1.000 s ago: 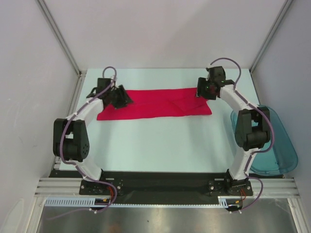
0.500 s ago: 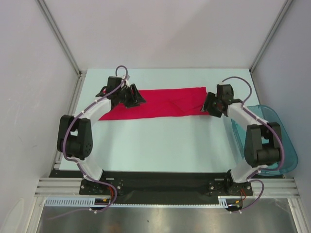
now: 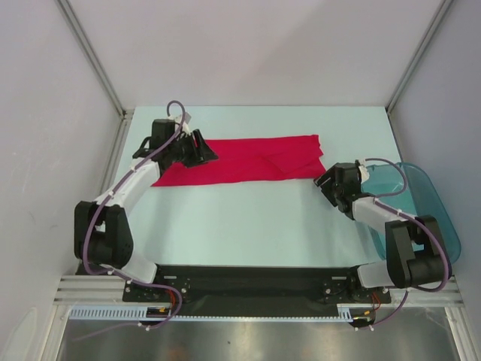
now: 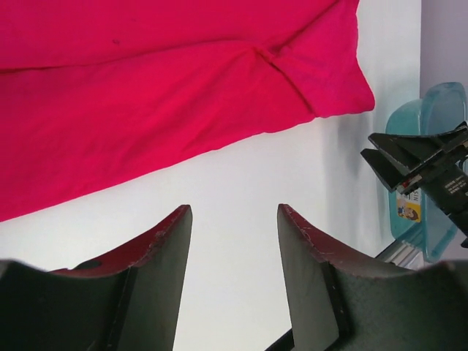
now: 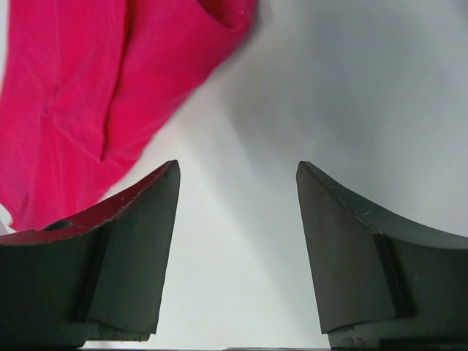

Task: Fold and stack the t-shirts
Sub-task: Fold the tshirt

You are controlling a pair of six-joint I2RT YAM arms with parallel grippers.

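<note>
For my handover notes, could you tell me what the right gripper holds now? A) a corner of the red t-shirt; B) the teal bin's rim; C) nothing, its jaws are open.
C: the right gripper stands open with only bare table between its jaws, and the red t-shirt lies beyond them.

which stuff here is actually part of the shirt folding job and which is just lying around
Part of the job:
- red t-shirt, lying partly folded on the table
- left claw and right claw, both open and holding nothing

Just lying about:
- teal plastic bin at the table's right edge
</note>
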